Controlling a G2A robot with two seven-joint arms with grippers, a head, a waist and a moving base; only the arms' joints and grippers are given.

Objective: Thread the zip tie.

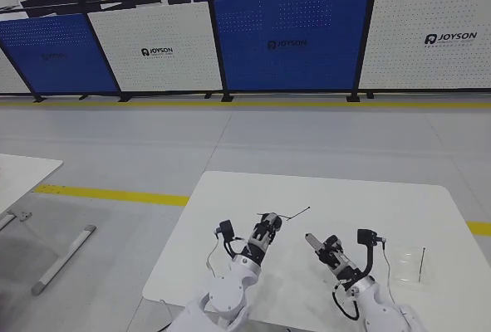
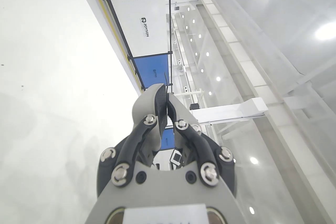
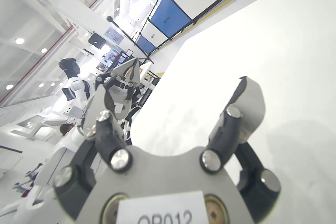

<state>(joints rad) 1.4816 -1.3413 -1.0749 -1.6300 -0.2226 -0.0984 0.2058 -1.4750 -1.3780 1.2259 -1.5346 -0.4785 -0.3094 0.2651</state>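
Observation:
A thin black zip tie (image 1: 296, 214) is pinched in my left gripper (image 1: 267, 222), which is shut on it above the middle of the white table (image 1: 378, 199). The strap slants away to the right of that gripper. In the left wrist view the zip tie (image 2: 168, 25) rises straight out of the closed pads of the left gripper (image 2: 166, 97). My right gripper (image 1: 314, 242) stands open and empty a short way right of the left one. The right wrist view shows its own right gripper (image 3: 173, 88) spread wide, with the left gripper (image 3: 130, 70) and the zip tie (image 3: 123, 32) beyond.
A clear plastic tray (image 1: 405, 267) lies at the table's right side with another black zip tie (image 1: 422, 259) by its edge. A second white table (image 1: 12, 178) stands off to the left across bare floor. Blue and white panels (image 1: 287, 46) line the back.

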